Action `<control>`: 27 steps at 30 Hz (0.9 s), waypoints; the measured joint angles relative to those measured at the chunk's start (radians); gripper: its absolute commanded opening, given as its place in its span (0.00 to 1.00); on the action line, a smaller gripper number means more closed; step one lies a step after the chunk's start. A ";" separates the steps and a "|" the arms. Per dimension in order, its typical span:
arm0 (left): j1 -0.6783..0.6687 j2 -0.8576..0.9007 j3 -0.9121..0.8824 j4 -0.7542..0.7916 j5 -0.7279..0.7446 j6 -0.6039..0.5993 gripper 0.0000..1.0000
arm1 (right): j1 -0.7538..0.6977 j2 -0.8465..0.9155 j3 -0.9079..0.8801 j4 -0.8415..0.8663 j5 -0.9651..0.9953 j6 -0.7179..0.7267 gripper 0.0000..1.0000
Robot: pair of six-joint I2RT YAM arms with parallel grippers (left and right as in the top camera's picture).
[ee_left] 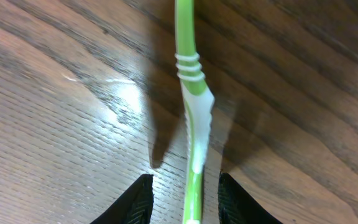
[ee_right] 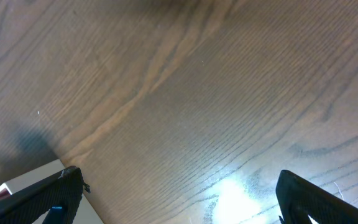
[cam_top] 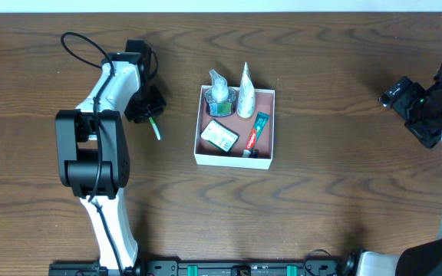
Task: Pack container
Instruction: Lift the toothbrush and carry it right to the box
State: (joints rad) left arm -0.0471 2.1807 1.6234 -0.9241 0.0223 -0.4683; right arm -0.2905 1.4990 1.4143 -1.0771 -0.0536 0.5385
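- The container (cam_top: pixel 232 160), a square shallow box with white outer walls and a reddish-brown inside, sits on the wooden surface (cam_top: pixel 321 199) just right of the middle of the overhead frame.
- Along its upper edge stand two items side by side: a clear bottle (cam_top: pixel 220 93) with a blue-green lower part on the left, and a white bottle (cam_top: pixel 245 98) on the right.
- Below them a green-white packet (cam_top: pixel 221 136) lies flat at the lower left of the box, and a toothpaste tube (cam_top: pixel 256 132) lies slantwise along the right side.
- A green toothbrush (cam_top: pixel 155 127) lies on the bare wood left of the container, well apart from it.
- The left claw (cam_top: pixel 146 107) is down at the upper end of the toothbrush, in the left half of the overhead frame.
- In the left wrist view the toothbrush (ee_left: pixel 191 93) runs from the top edge to the bottom edge, green with a white section and ribbed rings.
- There the left claw (ee_left: pixel 185 199) straddles the handle, one dark finger (ee_left: pixel 138 199) on each side; it is partly spread, and a strip of wood shows between each finger and the handle, so it is not pinching.
- The right claw (cam_top: pixel 401 93) is at the upper right of the overhead frame, far from the container.
- In the right wrist view the right claw (ee_right: pixel 179 199) is spread wide over bare wood, with nothing between its fingers.
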 measured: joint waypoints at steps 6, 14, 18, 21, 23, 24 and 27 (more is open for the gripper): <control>-0.015 0.000 -0.020 0.002 0.000 -0.009 0.26 | 0.000 0.000 0.000 0.000 0.000 0.000 0.99; -0.017 -0.006 -0.048 0.031 0.005 -0.034 0.11 | 0.000 0.000 0.000 0.000 0.000 0.000 0.99; -0.018 -0.008 -0.050 0.037 0.003 -0.032 0.06 | 0.000 0.000 0.000 0.000 0.000 0.000 0.99; -0.018 -0.010 -0.053 0.041 0.003 -0.033 0.06 | 0.000 0.000 0.000 0.000 0.000 0.000 0.99; -0.018 -0.011 -0.053 0.040 0.003 -0.032 0.06 | 0.000 0.000 0.000 0.000 0.000 0.000 0.99; -0.018 -0.011 -0.053 0.038 0.003 -0.030 0.06 | 0.000 0.000 0.000 0.000 0.000 0.000 0.99; -0.018 -0.011 -0.050 0.015 0.003 -0.024 0.06 | 0.000 0.000 0.000 0.000 0.000 0.000 0.99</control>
State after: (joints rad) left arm -0.0647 2.1700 1.5730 -0.9089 0.0254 -0.4923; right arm -0.2905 1.4990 1.4143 -1.0771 -0.0536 0.5385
